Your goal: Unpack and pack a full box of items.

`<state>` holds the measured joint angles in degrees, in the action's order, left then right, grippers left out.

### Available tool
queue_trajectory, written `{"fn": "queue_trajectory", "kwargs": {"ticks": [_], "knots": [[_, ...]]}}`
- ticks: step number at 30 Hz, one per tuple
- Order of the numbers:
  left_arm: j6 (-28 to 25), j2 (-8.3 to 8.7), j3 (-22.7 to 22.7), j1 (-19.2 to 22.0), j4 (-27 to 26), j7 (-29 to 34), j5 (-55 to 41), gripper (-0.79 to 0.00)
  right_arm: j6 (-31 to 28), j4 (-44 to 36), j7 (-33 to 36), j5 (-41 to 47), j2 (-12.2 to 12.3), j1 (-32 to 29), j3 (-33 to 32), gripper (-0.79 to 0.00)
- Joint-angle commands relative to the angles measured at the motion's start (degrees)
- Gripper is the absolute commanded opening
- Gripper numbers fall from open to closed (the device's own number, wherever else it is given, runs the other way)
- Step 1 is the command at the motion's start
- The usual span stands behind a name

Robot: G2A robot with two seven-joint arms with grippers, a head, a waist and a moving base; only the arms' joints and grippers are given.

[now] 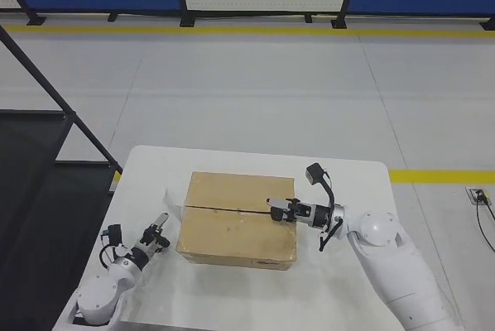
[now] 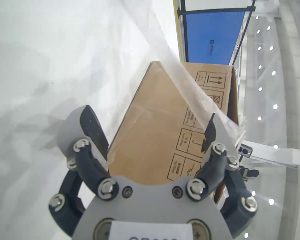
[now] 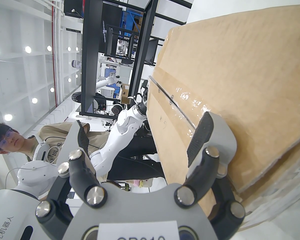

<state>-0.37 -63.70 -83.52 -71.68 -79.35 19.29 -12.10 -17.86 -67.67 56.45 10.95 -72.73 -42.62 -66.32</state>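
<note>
A closed cardboard box (image 1: 235,219) stands in the middle of the white table (image 1: 338,178), a taped seam (image 1: 227,208) running across its top. My right gripper (image 1: 274,207) is open over the box's right end at the seam (image 3: 173,102); one finger (image 3: 202,136) lies on the box top (image 3: 240,76), the other is up in the air above it. My left gripper (image 1: 159,225) is open just off the box's left end (image 2: 160,126), low by the table. A strip of clear tape (image 2: 170,58) hangs from the box's left end and stretches away past the box.
A black metal frame (image 1: 40,124) and a dark surface stand beyond the table's left edge. Bare table lies in front of the box and to its right. The left arm (image 3: 127,121) shows past the box's far end in the right wrist view.
</note>
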Motion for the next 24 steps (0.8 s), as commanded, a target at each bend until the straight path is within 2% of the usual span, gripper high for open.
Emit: {"fn": "queue_trajectory", "kwargs": {"ticks": [1, 8, 12, 16, 24], "knots": [[-0.8, -0.16, -0.2, -0.1, 0.1, -1.1, -1.1, 0.000, 0.0, 0.0, 0.0, 0.0, 0.0, 0.0, 0.0, 0.000], [-2.8, -0.14, -2.8, -4.1, -2.7, -5.4, -0.7, 0.000, 0.0, 0.0, 0.0, 0.0, 0.0, 0.0, 0.0, 0.000], [-3.7, 0.01, -4.3, -6.2, -5.0, -4.3, -1.0, 0.000, 0.0, 0.0, 0.0, 0.0, 0.0, 0.0, 0.0, 0.000], [-3.9, -0.09, -3.4, -3.9, -3.6, -0.4, -1.9, 0.000, 0.0, 0.0, 0.0, 0.0, 0.0, 0.0, 0.0, 0.000], [-3.7, -1.13, -0.4, 4.7, 3.2, 4.9, -10.2, 0.000, 0.0, 0.0, 0.0, 0.0, 0.0, 0.0, 0.0, 0.000]]}}
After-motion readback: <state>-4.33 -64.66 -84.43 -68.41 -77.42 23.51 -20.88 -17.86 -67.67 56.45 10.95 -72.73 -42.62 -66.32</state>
